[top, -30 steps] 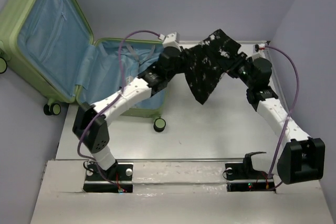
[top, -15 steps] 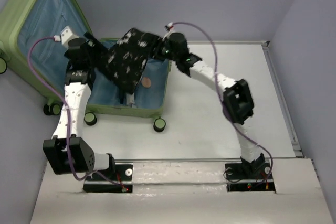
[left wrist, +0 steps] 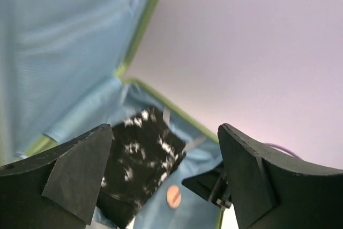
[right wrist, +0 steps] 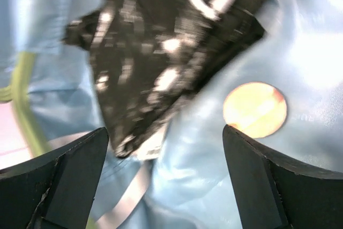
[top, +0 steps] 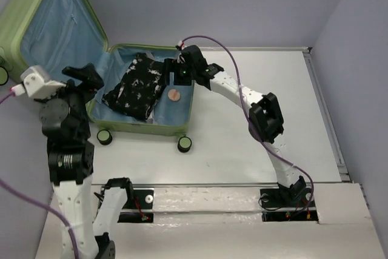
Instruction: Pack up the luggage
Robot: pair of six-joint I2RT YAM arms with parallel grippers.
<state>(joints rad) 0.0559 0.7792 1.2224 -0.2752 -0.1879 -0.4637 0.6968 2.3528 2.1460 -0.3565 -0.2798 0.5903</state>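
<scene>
The luggage (top: 145,128) sits open at about 10 o'clock on the counter (top: 254,119). Its lid stands up against the wall and its lower shell lies flat, with the blue lining showing in both. Two black wheels with green hubs (top: 184,144) show along the shell's 6 o'clock edge.

A black-and-white patterned cloth (top: 134,86) lies bunched inside the lower shell, toward its 9 o'clock side. A small round orange-brown disc (top: 174,94) lies on the lining just at 3 o'clock of the cloth.

The right end effector (right wrist: 165,130) reaches over the shell's 1 o'clock corner, above the disc and the cloth's edge. Its fingers are spread wide and grip nothing. In its wrist view the cloth is blurred and lies beyond the fingers, apart from them.

The left end effector (left wrist: 165,128) is raised at 9 o'clock of the shell, in front of the lid. Its fingers are also spread wide and hold nothing. Its wrist view looks across at the cloth, the disc and the lid's lining.
</scene>
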